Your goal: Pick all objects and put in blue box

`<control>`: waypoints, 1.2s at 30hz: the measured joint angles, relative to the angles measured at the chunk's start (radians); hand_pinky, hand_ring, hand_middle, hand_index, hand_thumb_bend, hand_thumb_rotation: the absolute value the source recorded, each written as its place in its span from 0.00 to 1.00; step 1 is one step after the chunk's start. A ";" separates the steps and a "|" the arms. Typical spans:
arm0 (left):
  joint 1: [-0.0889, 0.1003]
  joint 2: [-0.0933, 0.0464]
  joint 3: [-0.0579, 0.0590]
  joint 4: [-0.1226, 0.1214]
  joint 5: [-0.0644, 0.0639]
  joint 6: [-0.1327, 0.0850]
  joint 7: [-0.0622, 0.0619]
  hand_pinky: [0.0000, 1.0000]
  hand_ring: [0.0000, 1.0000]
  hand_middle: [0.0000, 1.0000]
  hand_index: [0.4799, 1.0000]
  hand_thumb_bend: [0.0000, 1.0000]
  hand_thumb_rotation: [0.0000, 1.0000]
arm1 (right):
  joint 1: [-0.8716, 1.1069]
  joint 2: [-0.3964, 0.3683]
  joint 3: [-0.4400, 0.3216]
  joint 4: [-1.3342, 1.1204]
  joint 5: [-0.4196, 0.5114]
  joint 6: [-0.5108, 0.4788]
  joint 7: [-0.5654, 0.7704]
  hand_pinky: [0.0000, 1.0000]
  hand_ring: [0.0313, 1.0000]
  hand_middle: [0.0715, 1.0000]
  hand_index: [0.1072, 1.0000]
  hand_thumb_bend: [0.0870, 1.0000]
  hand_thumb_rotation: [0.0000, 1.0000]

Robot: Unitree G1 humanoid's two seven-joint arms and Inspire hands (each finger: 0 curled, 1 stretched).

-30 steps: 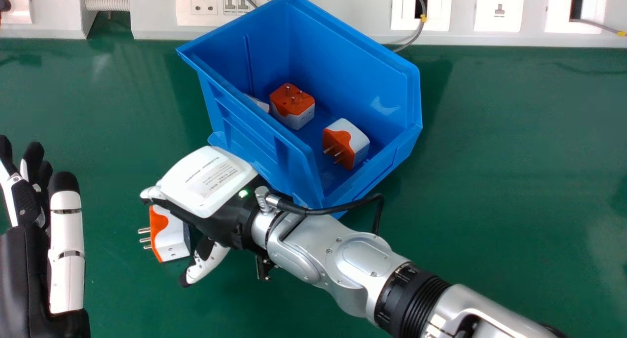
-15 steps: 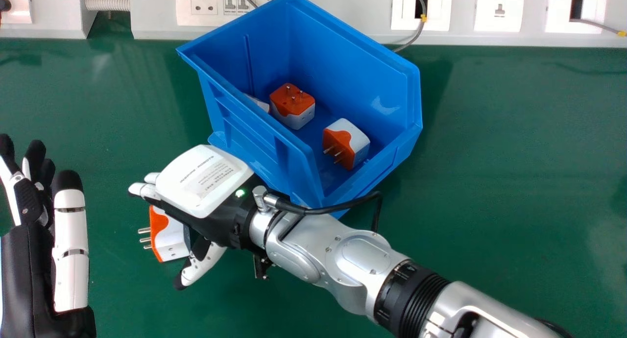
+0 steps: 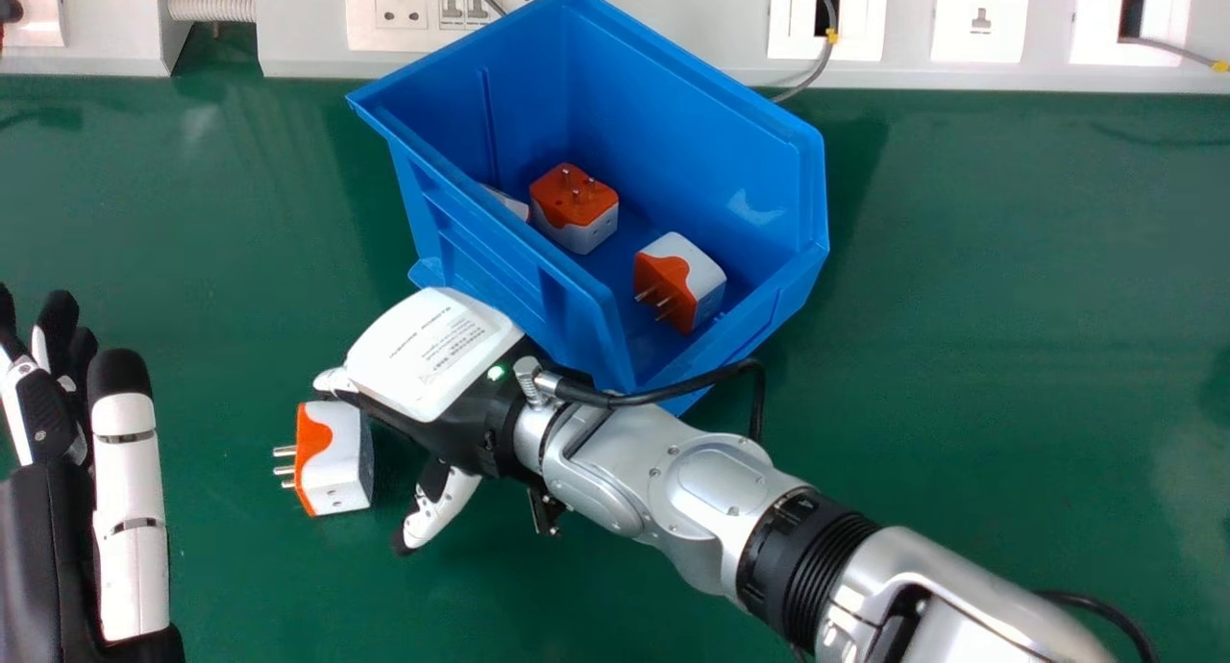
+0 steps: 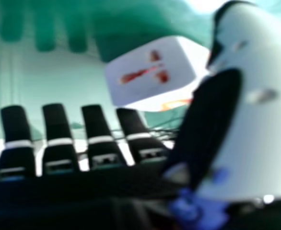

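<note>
Our right hand (image 3: 432, 356), wide and seemingly empty, is beside a three-pin plug adapter (image 3: 336, 459) on the table (image 3: 961, 356); we should straddle its body squarely before pinching. Our left hand (image 3: 127, 528) lies open, far left.

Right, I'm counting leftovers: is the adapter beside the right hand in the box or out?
Out: the adapter lies on the green table, outside the blue box.

The blue box (image 3: 673, 96) stood open on the tabletop (image 3: 1009, 356). Near it, an orange and white plug (image 3: 338, 459) lay on its side, pins pointing left. Inside, one plug (image 3: 574, 207) had its pins up, another plug (image 3: 678, 281) lay sideways, and part of a white thing (image 3: 509, 203) peeked out.
</note>
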 measured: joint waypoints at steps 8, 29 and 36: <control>0.015 -0.002 -0.010 -0.019 0.007 0.000 0.014 1.00 1.00 1.00 1.00 0.51 0.91 | -0.003 0.000 0.007 0.016 0.000 -0.021 -0.001 0.70 0.79 0.82 0.80 0.39 0.37; 0.033 -0.007 -0.019 -0.019 0.041 -0.036 0.061 1.00 1.00 1.00 1.00 0.59 0.88 | -0.007 0.001 0.012 0.016 0.004 -0.024 -0.028 0.71 0.82 0.88 0.88 0.62 0.46; 0.039 -0.006 -0.019 -0.019 0.046 -0.070 0.087 1.00 1.00 1.00 1.00 0.60 0.87 | -0.008 0.001 0.019 0.016 -0.003 -0.061 -0.077 0.76 0.87 0.93 0.93 0.49 0.49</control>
